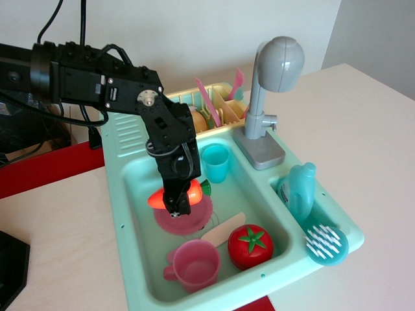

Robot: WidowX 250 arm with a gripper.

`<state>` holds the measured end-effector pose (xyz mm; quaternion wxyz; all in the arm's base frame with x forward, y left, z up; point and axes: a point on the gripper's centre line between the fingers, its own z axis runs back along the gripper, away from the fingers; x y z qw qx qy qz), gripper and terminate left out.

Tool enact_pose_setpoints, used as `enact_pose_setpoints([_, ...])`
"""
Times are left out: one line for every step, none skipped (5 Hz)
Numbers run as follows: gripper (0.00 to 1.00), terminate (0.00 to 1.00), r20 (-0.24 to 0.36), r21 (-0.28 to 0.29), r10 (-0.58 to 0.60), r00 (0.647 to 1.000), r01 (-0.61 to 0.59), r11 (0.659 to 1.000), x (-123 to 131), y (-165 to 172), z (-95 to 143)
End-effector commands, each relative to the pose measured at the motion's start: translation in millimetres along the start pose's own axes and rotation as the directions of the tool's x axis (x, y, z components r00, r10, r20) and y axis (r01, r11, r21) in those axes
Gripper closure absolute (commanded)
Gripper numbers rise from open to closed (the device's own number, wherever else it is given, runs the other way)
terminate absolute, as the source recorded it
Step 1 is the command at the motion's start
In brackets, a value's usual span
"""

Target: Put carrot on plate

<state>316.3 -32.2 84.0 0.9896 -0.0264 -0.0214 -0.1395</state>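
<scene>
Currently my gripper (179,202) clamps the carrot (176,193) crosswise just above the plate (188,223) in the sink's (130,214) left basin; released here, it may roll off the rim.

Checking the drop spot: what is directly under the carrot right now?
The pink plate lies under the carrot, which the hand grips. The hand covers the plate's middle, so contact cannot be judged.

— What are you losing sight of?
— The gripper (179,206) is covering the carrot (170,194) middle and much of the plate (198,219); whether carrot is touching plate, you can't tell.
</scene>
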Motion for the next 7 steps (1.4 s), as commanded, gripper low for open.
enact_pose_setpoints([1.00, 0.00, 0.003, 0.009, -0.008, 1.000, 0.008, 1.000, -0.7, 7.8, -4.0])
enact_pose_setpoints([1.00, 0.00, 0.007, 0.039, 0.003, 1.000, -0.004, 0.999, -3.7, 9.7, -1.9])
enact_pose_setpoints([0.00, 0.00, 0.054, 0.027, 0.031, 0.998, -0.032, 0.999, -6.4, 13.6, 17.9])
enact_pose_setpoints([0.00, 0.00, 0.111, 0.003, 0.058, 0.992, -0.059, 0.998, -8.7, 15.4, 34.9])
enact_pose_setpoints([0.00, 0.00, 0.164, 0.015, 0.059, 0.985, -0.062, 0.998, -8.4, 20.6, 57.6])
enact_pose_setpoints([0.00, 0.00, 0.227, 0.049, 0.080, 0.971, -0.093, 0.994, -10.3, 20.0, 94.5])
enact_pose_setpoints([0.00, 1.00, 0.261, 0.082, 0.109, 0.959, -0.135, 0.987, -23.1, 33.3, 122.5])
